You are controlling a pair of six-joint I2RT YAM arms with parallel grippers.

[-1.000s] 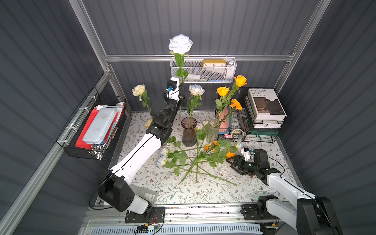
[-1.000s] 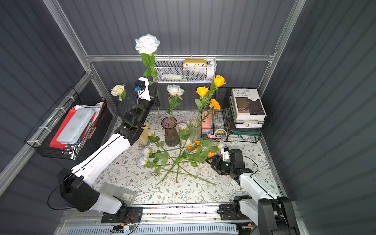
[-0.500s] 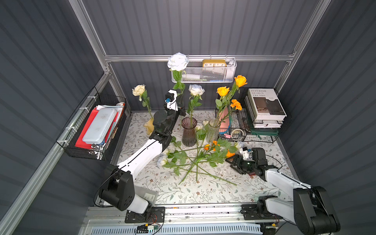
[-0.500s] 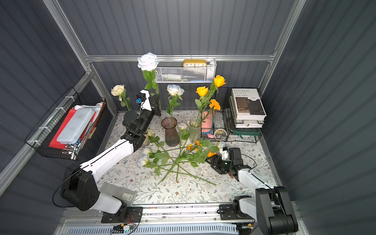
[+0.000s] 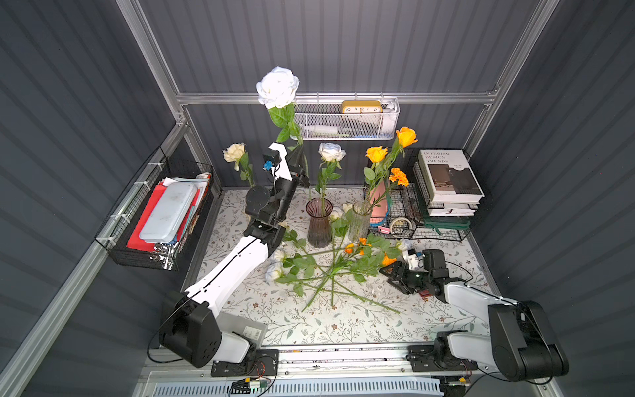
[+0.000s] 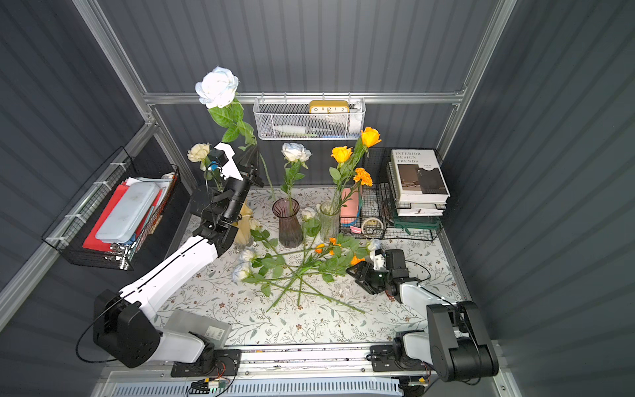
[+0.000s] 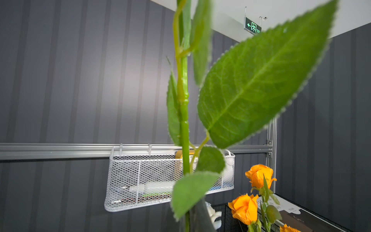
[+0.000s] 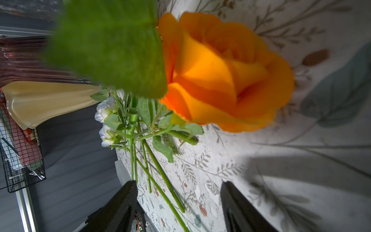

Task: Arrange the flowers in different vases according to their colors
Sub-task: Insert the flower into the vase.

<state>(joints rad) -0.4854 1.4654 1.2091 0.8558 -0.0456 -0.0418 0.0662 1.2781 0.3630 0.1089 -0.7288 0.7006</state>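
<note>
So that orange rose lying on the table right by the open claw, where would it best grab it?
Probably the thin stem just behind the bloom, coming down from above with the right claw straddling it. The orange rose lies flat on the cloth and its head is wide and soft. Leaves crowd that spot, so one may get pinched too.

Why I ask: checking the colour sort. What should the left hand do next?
Probably lower the white rose into the purple vase: the left hand is shut on its stem, the tip hangs beside that rim, and another white rose stands there.
</note>
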